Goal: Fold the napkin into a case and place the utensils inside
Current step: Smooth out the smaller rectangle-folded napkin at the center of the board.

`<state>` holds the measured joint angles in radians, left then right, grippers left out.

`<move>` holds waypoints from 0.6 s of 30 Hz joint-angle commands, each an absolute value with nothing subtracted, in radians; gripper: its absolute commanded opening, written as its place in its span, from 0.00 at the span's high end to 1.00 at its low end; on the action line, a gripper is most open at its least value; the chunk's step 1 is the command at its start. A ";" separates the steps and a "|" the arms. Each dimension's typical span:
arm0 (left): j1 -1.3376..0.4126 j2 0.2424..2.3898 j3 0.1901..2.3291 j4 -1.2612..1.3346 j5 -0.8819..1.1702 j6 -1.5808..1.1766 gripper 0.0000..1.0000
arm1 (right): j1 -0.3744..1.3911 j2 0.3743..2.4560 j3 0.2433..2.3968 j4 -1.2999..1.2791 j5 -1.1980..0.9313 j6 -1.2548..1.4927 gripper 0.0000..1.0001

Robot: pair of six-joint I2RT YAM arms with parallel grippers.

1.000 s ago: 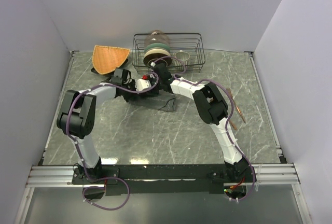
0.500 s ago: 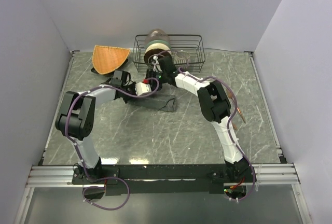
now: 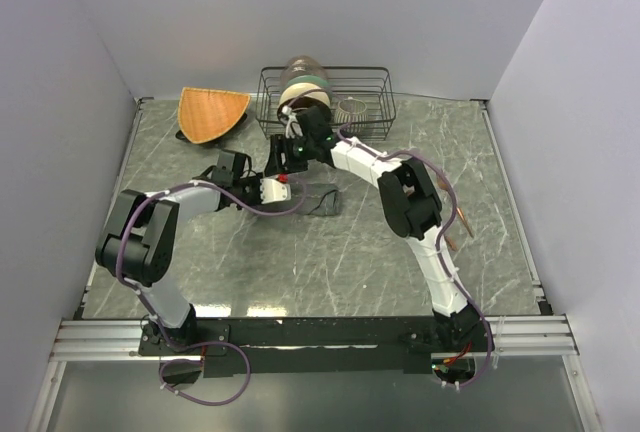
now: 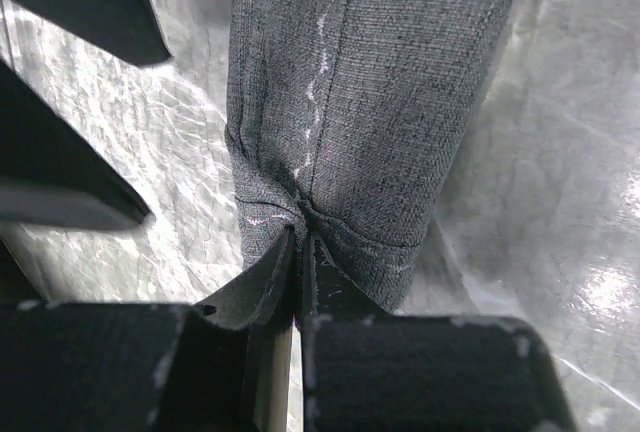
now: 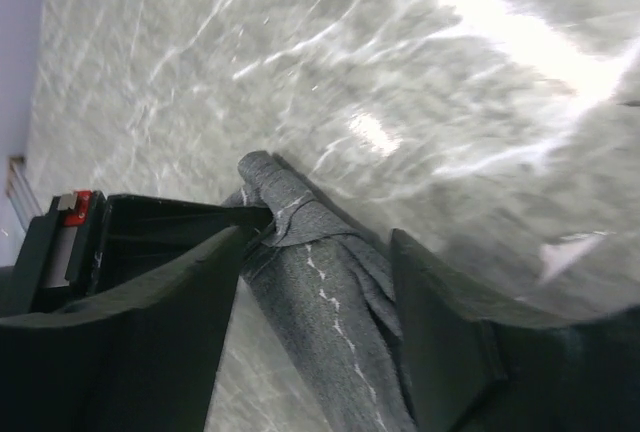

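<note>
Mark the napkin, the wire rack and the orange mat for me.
napkin (image 4: pixel 370 102), left wrist view, middle of the folded grey cloth
wire rack (image 3: pixel 372 124), top external view, its front wire wall
orange mat (image 3: pixel 212 112), top external view, centre of its woven face

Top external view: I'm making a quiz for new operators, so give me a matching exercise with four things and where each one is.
Things:
1. napkin
2. utensils
3. orange mat
4. wire rack

Places:
A. back left corner
B. pinched at one end by the left pincer
C. back centre, against the wall
D. lying apart on the right side

Pairs: 1-B, 2-D, 3-A, 4-C
</note>
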<state>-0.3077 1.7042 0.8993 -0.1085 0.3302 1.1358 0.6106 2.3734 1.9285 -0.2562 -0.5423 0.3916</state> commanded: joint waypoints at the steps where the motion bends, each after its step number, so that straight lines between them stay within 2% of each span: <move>1: -0.316 1.701 0.833 -0.233 0.339 1.180 0.89 | 0.637 2.394 2.012 -0.296 -0.532 0.285 0.28; 11: -0.319 1.671 0.799 -0.238 0.351 1.239 0.88 | 0.649 2.474 2.114 -0.377 -0.531 0.184 0.23; 18: -0.321 1.663 0.792 -0.238 0.354 1.252 0.87 | 0.660 2.526 2.171 -0.466 -0.528 0.150 0.26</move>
